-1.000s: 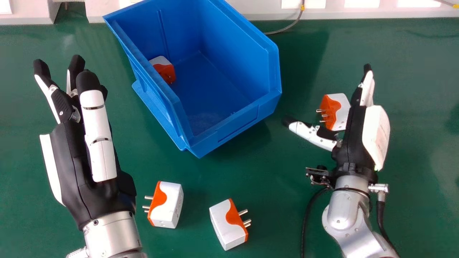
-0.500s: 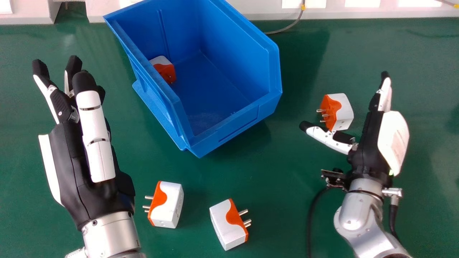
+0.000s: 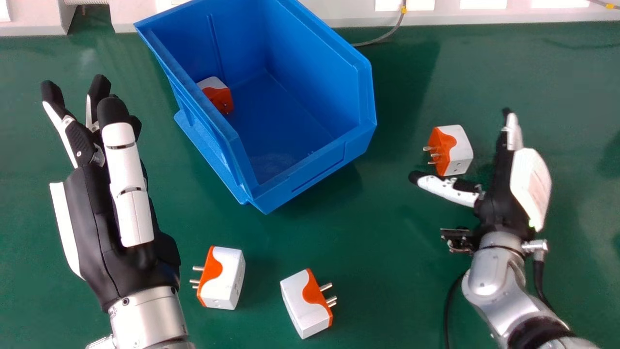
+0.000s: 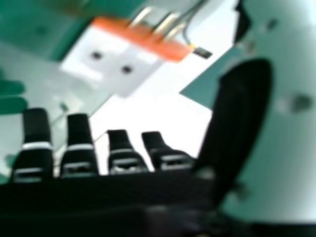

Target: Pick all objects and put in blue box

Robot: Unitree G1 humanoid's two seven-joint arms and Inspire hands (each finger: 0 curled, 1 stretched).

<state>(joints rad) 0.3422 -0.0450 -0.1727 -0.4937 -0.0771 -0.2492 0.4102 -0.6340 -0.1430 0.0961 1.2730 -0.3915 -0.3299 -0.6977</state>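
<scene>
So the right hand (image 3: 499, 203) was wide open, fingers pretty much straight and the thumb stuck out toward the box side, with nothing in its grip. The closest plug adapter (image 3: 460, 152) sat on the green table (image 3: 387, 252) just past that thumb and to the left of the fingers, kinda in the corner the two made. Couldn't tell if the thumb was actually touching it. Its prongs pointed left, and the right hand view had it out beyond the fingertips. Further left was the blue box (image 3: 310, 172), with one adapter (image 3: 219, 97) already inside, up near the left wall. Two more were on the table nearer the robot, well apart from the right hand: one (image 3: 230, 278) just beside the left hand with its prongs facing that way, the other (image 3: 305, 305) a bit to the right, prongs facing right. The left hand (image 3: 106, 232) was open too, fingers mostly straight, holding nothing.
</scene>
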